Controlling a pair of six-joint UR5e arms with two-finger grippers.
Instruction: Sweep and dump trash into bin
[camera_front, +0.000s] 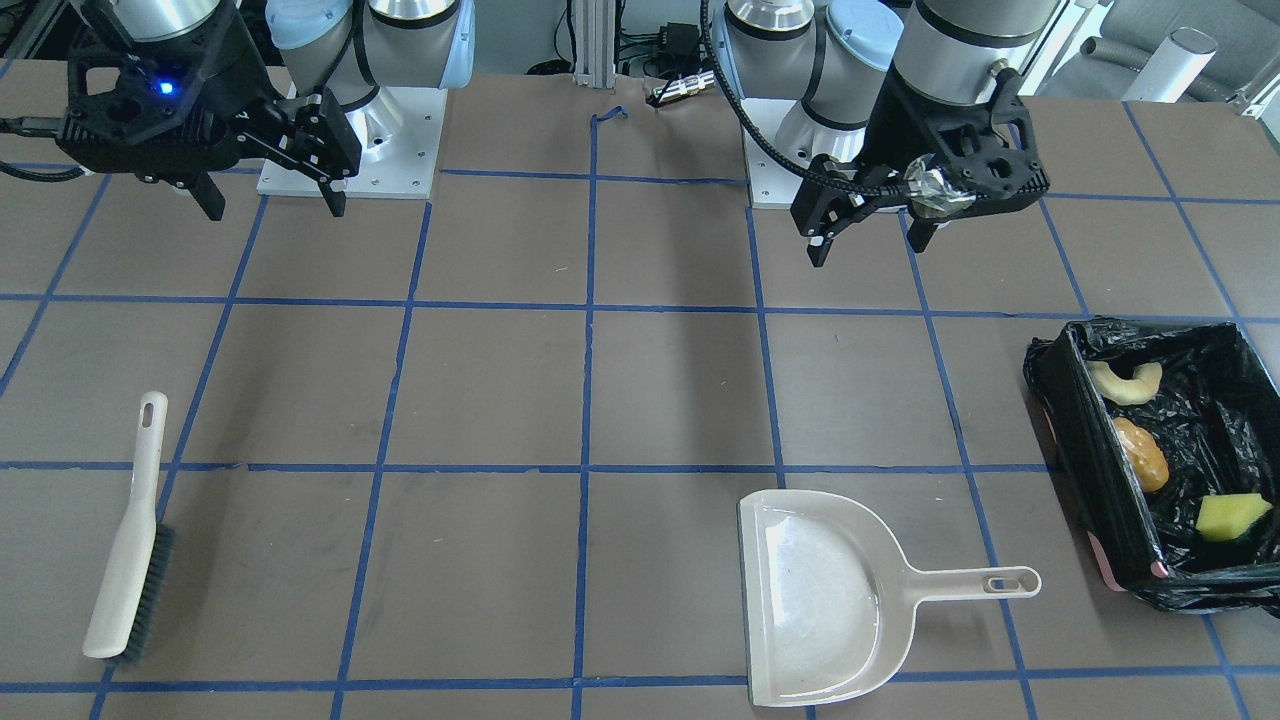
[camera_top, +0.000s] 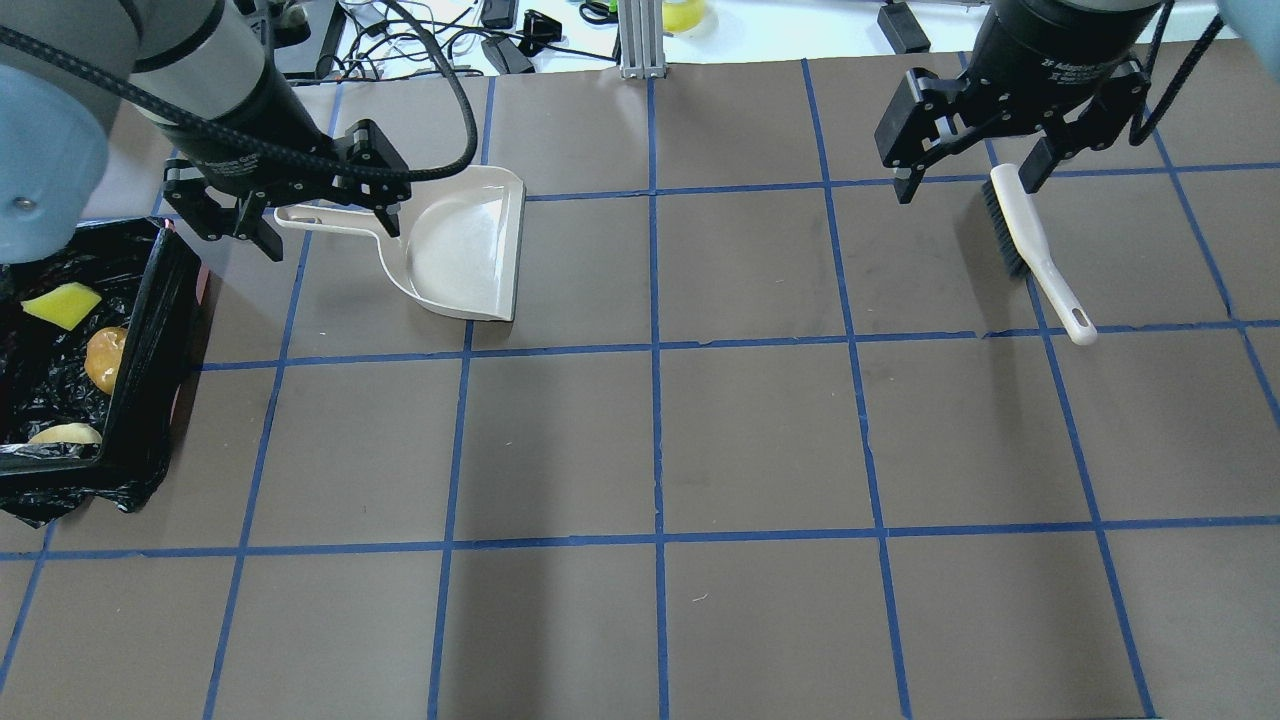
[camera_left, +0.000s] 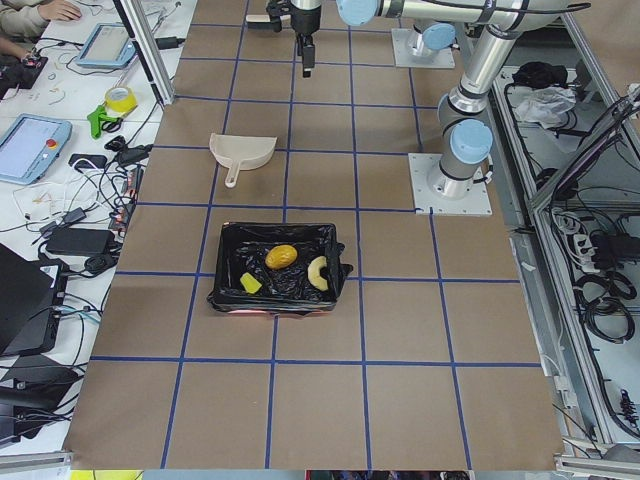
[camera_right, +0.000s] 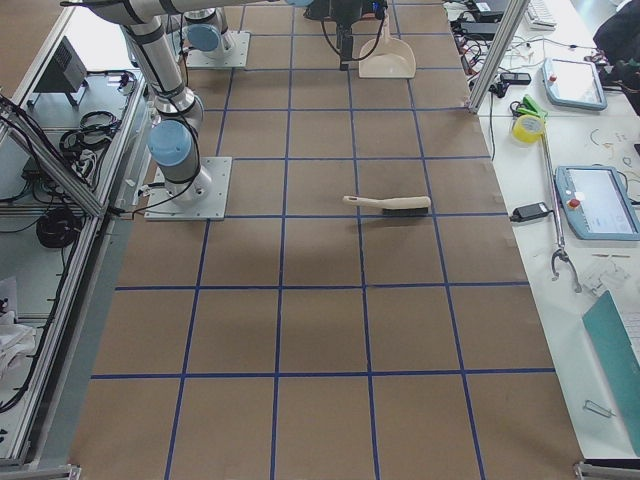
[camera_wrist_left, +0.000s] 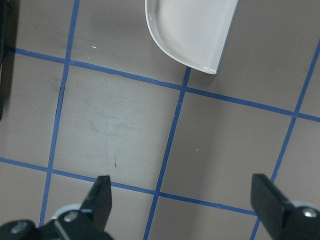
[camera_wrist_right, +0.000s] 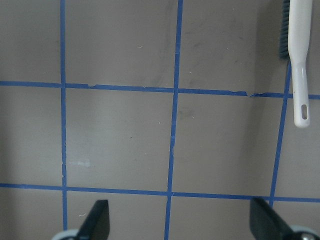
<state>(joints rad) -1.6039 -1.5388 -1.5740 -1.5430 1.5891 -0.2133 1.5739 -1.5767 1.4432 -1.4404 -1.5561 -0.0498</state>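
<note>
Three trash bits, i.e. lump (camera_front: 1140, 455), croissant piece (camera_front: 1125, 382) & sponge (camera_front: 1232, 515), lie inside the bin (camera_top: 150, 350) — just outboard of the nearer left gripper (camera_front: 868, 248), which, like the right gripper (camera_front: 277, 205), hangs spread wide, empty.

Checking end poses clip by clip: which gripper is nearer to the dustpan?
Left. The left gripper hangs open, raised near the handle of the dustpan. The right gripper hangs open far across from it, raised by the brush.

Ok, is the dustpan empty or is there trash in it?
Empty: the dustpan shows a bare pan, and the sponge, potato lump and bread piece lie inside the bin.
</note>
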